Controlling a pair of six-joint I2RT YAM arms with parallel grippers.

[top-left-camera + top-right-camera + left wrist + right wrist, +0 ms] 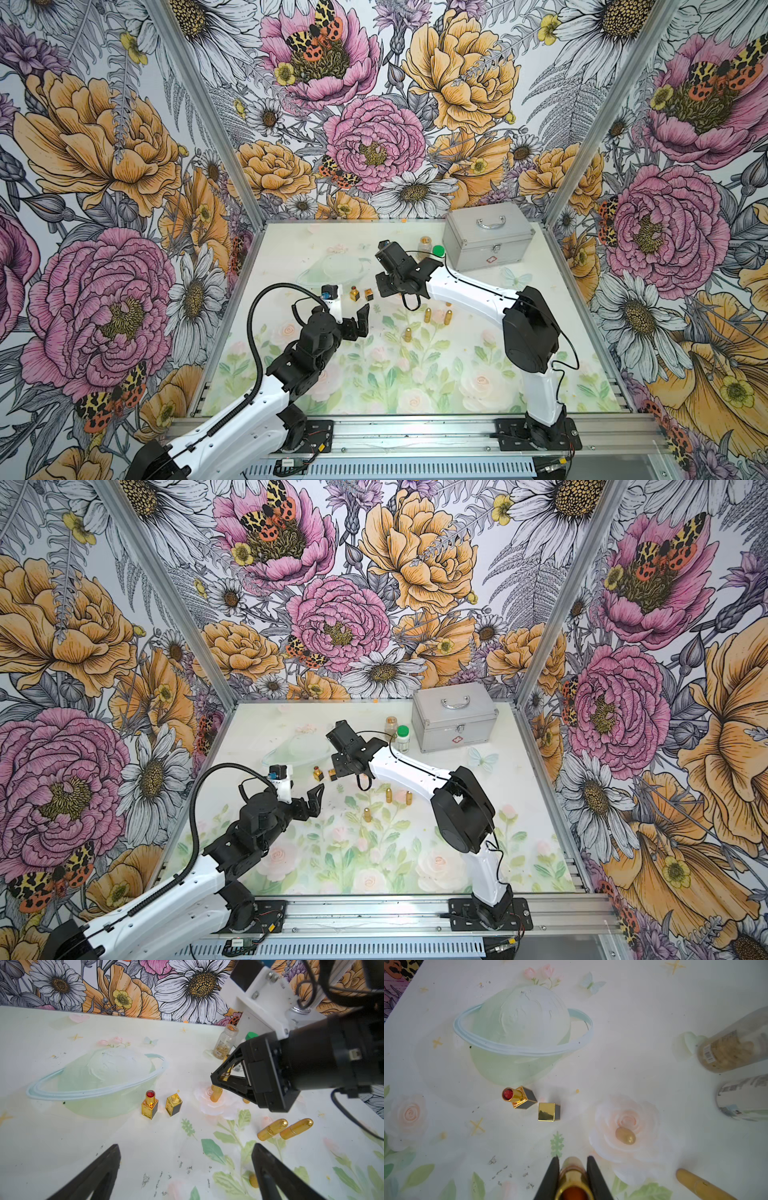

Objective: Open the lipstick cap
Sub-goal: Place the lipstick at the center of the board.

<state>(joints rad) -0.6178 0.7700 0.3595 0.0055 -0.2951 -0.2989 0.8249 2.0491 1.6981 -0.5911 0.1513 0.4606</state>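
Note:
My right gripper [573,1164] is shut on a round gold lipstick tube [574,1180], whose open end shows a reddish stick inside. In the left wrist view the same tube [227,1072] shows through the right gripper's [216,1081] finger frame. Just below it a rounded gold cap [216,1094] stands by itself on a pink rose print; the right wrist view shows this cap [625,1135] from above. My left gripper [187,1167] hangs open and holds nothing, short of the lipstick, with its fingers [108,1169] wide apart. In both top views the two grippers [361,322] [384,286] are near mid-table.
A square gold-and-black lipstick [150,1105] stands uncapped with its red tip up, its square cap [174,1104] beside it. Two gold lipsticks [272,1129] [296,1128] lie side by side, and a third [407,334] lies nearer. Two bottles [424,245] [438,250] and a silver case [488,237] stand at the back right.

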